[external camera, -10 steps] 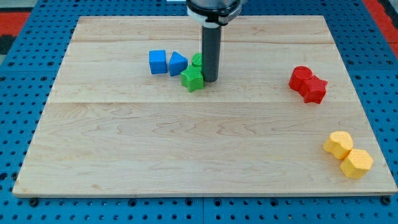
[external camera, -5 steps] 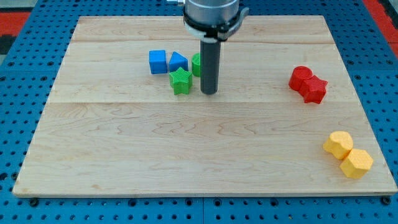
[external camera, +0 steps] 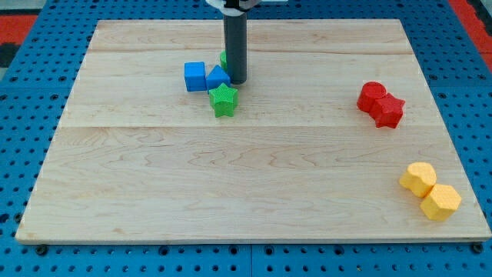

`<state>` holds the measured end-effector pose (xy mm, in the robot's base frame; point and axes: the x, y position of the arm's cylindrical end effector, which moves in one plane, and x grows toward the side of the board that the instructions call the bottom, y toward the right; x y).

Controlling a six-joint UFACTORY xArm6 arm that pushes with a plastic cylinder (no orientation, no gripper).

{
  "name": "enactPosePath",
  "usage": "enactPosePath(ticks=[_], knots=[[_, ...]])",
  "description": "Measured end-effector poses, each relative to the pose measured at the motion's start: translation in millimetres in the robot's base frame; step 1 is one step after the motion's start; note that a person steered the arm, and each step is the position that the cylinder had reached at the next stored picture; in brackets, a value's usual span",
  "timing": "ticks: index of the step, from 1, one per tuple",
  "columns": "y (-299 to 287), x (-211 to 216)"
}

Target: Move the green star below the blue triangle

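Observation:
The green star [external camera: 224, 100] lies on the wooden board just below the blue triangle [external camera: 217, 78], touching or nearly touching it. A blue cube [external camera: 195, 76] sits against the triangle's left side. My tip [external camera: 237, 81] stands at the triangle's right edge, above and to the right of the green star. A second green block [external camera: 224, 58] shows only as a sliver behind the rod, above the triangle; its shape cannot be made out.
Two red blocks [external camera: 380, 104] sit together at the view's right. Two yellow blocks [external camera: 430, 191] sit together at the lower right near the board's edge [external camera: 254, 242]. The board lies on a blue pegboard surface.
The green star was pushed left to below the blue triangle. My tip then moved away from the camera and left, pushing the second green block along behind the rod.

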<state>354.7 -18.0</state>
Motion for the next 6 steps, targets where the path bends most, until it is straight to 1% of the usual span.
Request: enactPosePath(ticks=[1, 2, 4, 5, 6], knots=[[0, 44], [0, 68], [2, 69], [12, 54], [6, 52]])
